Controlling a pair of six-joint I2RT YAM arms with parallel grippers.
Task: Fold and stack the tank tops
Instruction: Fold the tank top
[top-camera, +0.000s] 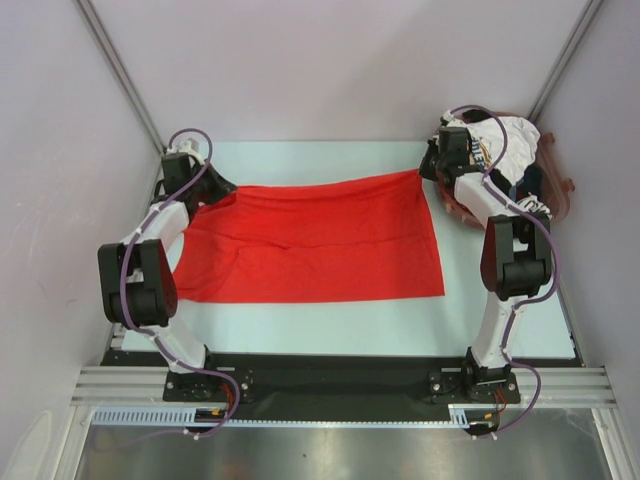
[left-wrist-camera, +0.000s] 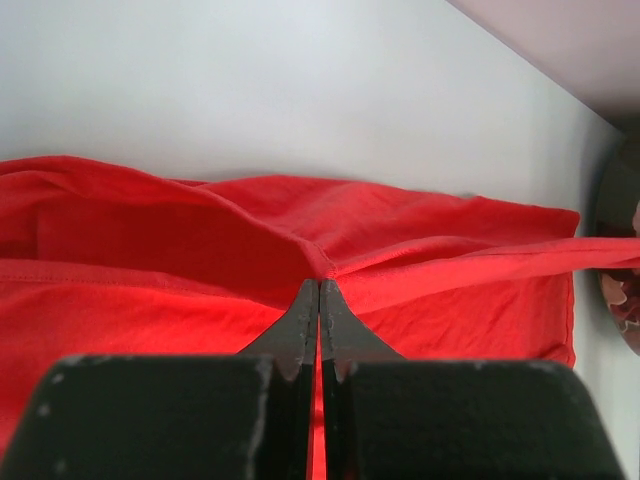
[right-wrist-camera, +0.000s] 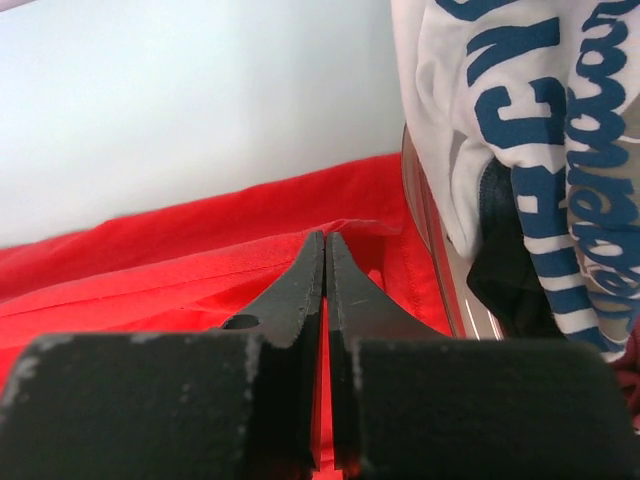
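red top (top-camera: 310, 245): spread wide across the middle of the table (top-camera: 330, 320), wrinkled toward 9 o'clock.
left gripper (left-wrist-camera: 319, 287): clenched on the red top's far edge at 10 o'clock; the cloth is pinched between the tips and drawn into a ridge.
right gripper (right-wrist-camera: 326, 240): clenched on the red top's far corner at 2 o'clock, just beside the bin.
bin (top-camera: 562, 185): reddish, see-through, set at 2 o'clock.
white top (right-wrist-camera: 440, 120): printed with blue letters, heaped in the bin and draped over its rim.
dark top (right-wrist-camera: 500, 270): partly hidden under the white top.
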